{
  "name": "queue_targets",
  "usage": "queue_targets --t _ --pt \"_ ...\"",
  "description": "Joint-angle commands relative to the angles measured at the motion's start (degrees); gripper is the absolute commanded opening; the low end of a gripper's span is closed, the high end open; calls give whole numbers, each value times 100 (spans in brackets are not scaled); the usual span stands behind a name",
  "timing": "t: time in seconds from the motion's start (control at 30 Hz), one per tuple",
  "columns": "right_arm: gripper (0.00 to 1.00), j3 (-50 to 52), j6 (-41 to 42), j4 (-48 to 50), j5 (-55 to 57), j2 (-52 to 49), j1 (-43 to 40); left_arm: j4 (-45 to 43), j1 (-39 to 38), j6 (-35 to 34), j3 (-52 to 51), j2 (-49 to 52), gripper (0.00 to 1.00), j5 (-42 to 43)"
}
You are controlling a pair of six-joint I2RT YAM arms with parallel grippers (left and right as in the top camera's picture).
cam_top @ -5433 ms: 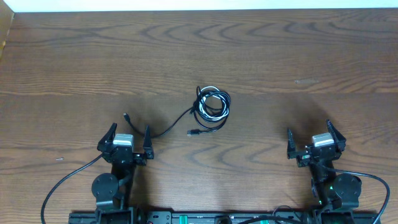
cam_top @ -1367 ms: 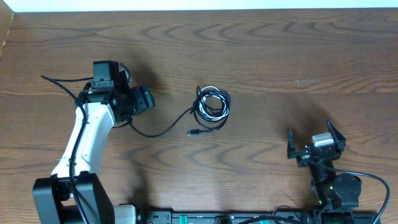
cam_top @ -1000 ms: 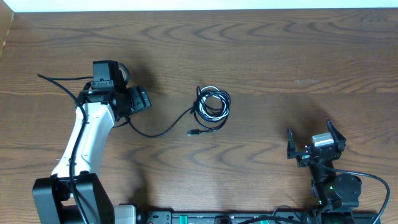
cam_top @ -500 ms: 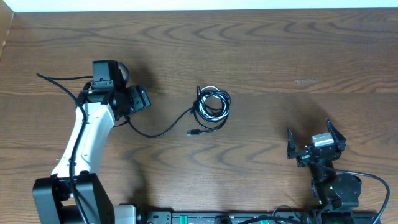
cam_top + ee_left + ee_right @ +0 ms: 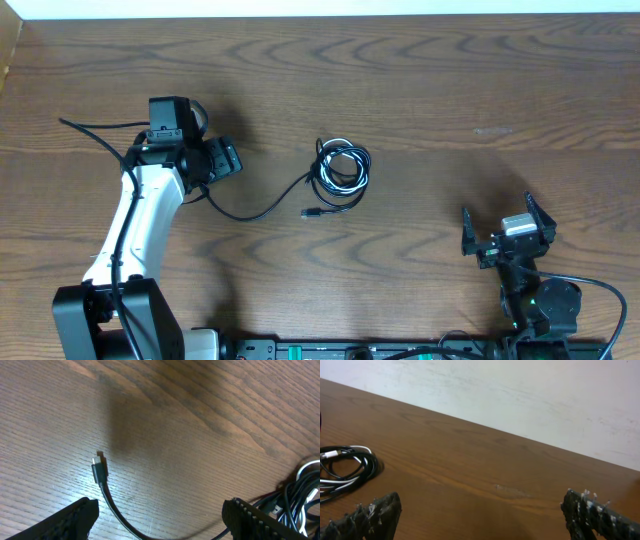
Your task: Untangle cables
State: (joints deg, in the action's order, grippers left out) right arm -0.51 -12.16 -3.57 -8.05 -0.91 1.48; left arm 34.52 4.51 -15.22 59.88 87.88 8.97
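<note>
The cables (image 5: 342,170) lie coiled in a small bundle at the table's middle, mostly black with one white strand. One black strand (image 5: 260,208) trails left to a plug end (image 5: 99,469); a second plug end (image 5: 309,213) lies just below the bundle. My left gripper (image 5: 222,160) is open and empty, low over the strand's left end, which curves between its fingers (image 5: 160,530). The bundle's edge shows in the left wrist view (image 5: 300,495). My right gripper (image 5: 498,225) is open and empty at the front right, far from the bundle (image 5: 345,465).
The brown wooden table (image 5: 450,90) carries nothing else. A pale wall (image 5: 520,395) stands behind its far edge. The left arm's own thick black wire (image 5: 95,125) loops out to the left of its wrist.
The left arm has swung out from its rest pose to above the strand's left end, then drew back slightly left and stilled. The cables and the right arm have not moved.
</note>
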Motion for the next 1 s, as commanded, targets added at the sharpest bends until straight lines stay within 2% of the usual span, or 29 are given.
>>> queue_targets --t 0.0,0.2,0.23,0.27,0.3,0.33,0.5,0.63,0.7,0.77,0.8,0.97 --pt "99 20 -13 -9 -2 15 35 0 35 -13 109 7 85 -258" --pt "99 20 -13 -9 0 15 35 -76 35 -13 109 7 85 -326" --pt "99 20 -13 -9 0 15 35 -96 35 -13 109 7 63 -326" --pt "99 20 -13 -9 0 15 35 -125 35 -13 109 7 30 -326" --pt "99 20 -13 -9 -2 15 35 -153 35 -13 109 7 12 -326" --pt "99 20 -13 -9 0 15 35 -190 35 -13 109 7 8 -326" --pt "99 20 -13 -9 0 15 35 -560 28 -37 109 11 8 -262" --pt "99 20 -13 -9 -2 15 35 -776 -44 -35 81 13 8 490" --pt "99 20 -13 -9 0 15 35 -815 -146 -35 28 13 17 560" --pt "99 20 -13 -11 0 15 35 -905 -387 -35 -4 76 43 560" --pt "99 20 -13 -9 0 15 35 -953 -476 -33 -4 105 50 557" --pt "99 20 -11 -9 -2 15 35 -1290 -1027 -33 -4 402 57 557"
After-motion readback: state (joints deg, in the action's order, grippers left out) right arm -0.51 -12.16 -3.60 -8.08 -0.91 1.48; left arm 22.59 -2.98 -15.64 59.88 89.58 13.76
